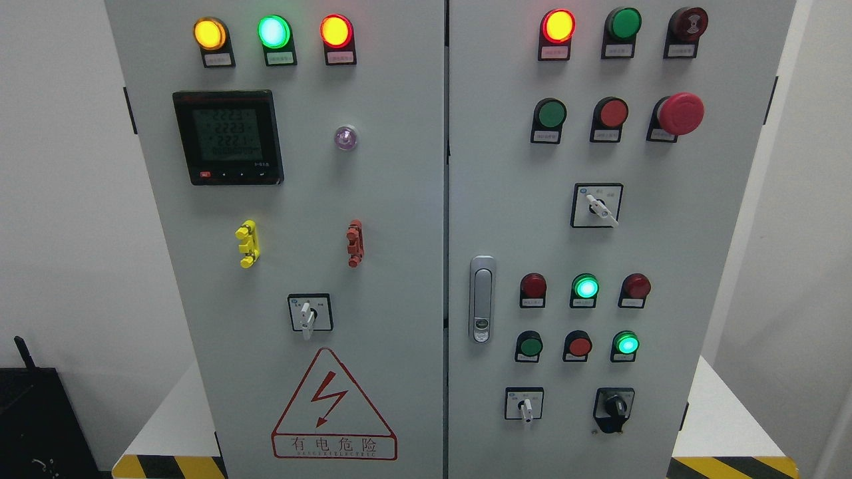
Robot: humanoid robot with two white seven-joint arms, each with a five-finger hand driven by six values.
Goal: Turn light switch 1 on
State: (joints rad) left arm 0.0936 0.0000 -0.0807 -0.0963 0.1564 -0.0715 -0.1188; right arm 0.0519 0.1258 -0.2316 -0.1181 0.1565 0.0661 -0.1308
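Neither robot hand was in view, so their state could not be told, and with the small labels unreadable switch 1 was only a guess: perhaps the white-handled selector [309, 315] low on the left door, calling for a slow, squared reach.

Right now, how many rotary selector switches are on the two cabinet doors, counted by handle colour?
White-handled selector switches: 3
Black-handled selector switch: 1
Total: 4
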